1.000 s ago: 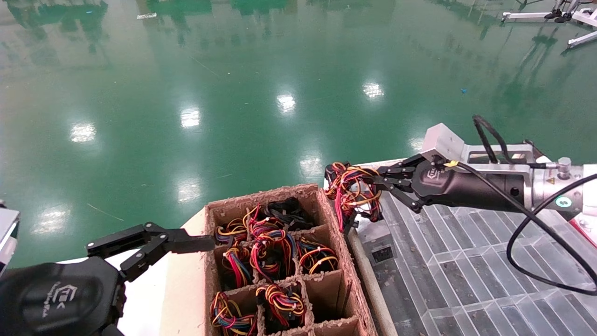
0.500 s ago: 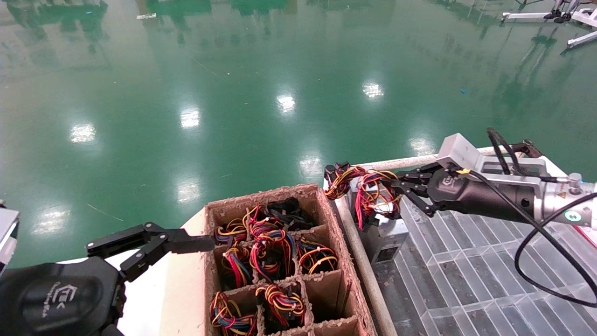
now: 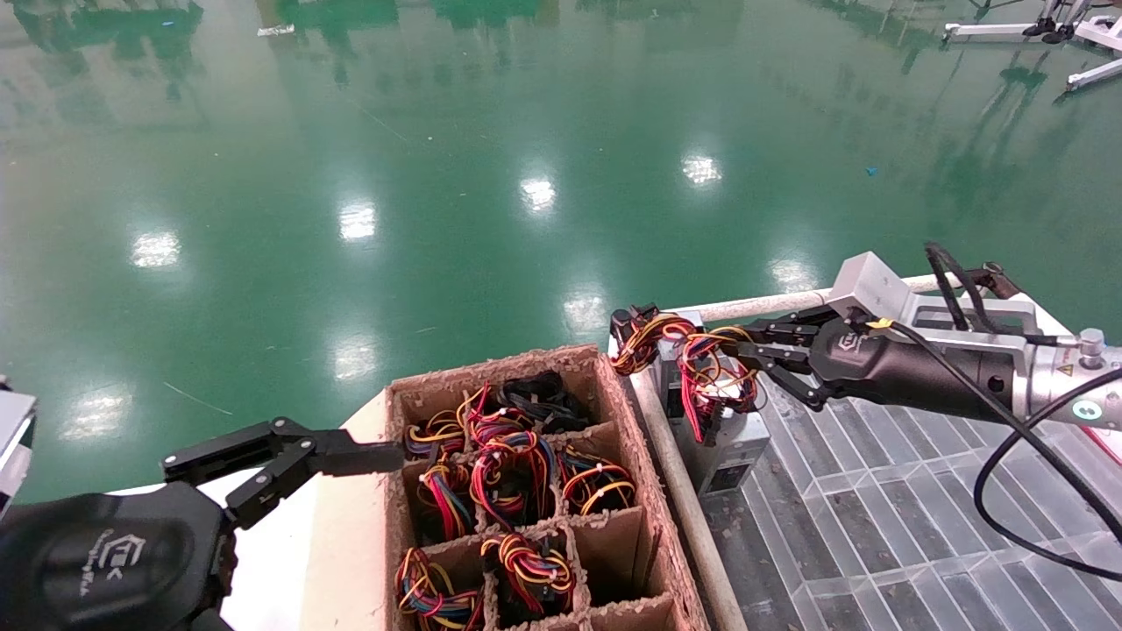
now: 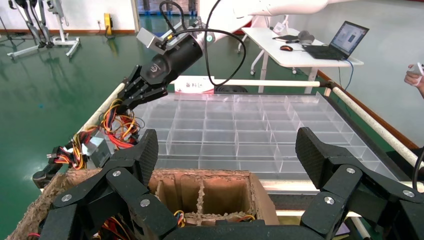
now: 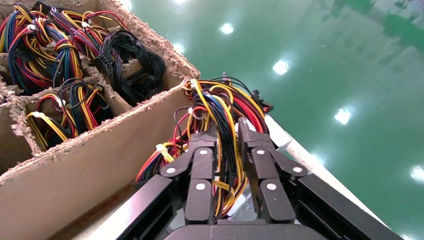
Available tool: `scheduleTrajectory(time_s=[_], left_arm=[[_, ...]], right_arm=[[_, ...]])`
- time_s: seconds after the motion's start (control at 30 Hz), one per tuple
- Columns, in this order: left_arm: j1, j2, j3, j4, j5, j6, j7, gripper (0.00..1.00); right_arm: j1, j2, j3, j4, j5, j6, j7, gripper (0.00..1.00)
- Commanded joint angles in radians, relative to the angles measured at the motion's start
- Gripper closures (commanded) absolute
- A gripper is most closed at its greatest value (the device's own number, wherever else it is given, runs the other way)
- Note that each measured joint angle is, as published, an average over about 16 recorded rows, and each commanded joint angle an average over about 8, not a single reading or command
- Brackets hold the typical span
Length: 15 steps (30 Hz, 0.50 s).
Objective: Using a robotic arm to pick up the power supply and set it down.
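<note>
- While the right gripper (image 3: 743, 353) is clamped on the wire tangle, the power supply (image 3: 721, 443) sits on the clear divided tray (image 3: 877, 526), at its corner nearest the cardboard box (image 3: 653, 526).
- Its wires (image 5: 222, 117) run between the closed fingers (image 5: 200, 175).
- Beside the box's other edge, the left gripper (image 3: 289, 460) hangs parked, fingers spread apart.
- Box compartments hold more wire bundles (image 3: 513, 469).
</note>
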Motion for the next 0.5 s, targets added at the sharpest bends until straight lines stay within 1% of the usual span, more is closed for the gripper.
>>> scheduleTrajectory(time_s=[0.03,0.23,0.5], left_arm=[[0.000,0.000,0.000,0.000,0.000,0.000,0.000,0.00],[0.000,0.000,0.000,0.000,0.000,0.000,0.000,0.00],[0.000,0.000,0.000,0.001,0.000,0.000,0.000,0.00]], right_arm=[[0.000,0.000,0.000,0.002,-0.001,0.000,0.000,0.00],[0.007,0.008,0.001,0.006,0.002,-0.017,0.006,0.00],[0.035,0.053,0.014,0.009,0.020,-0.065,0.028,0.00]])
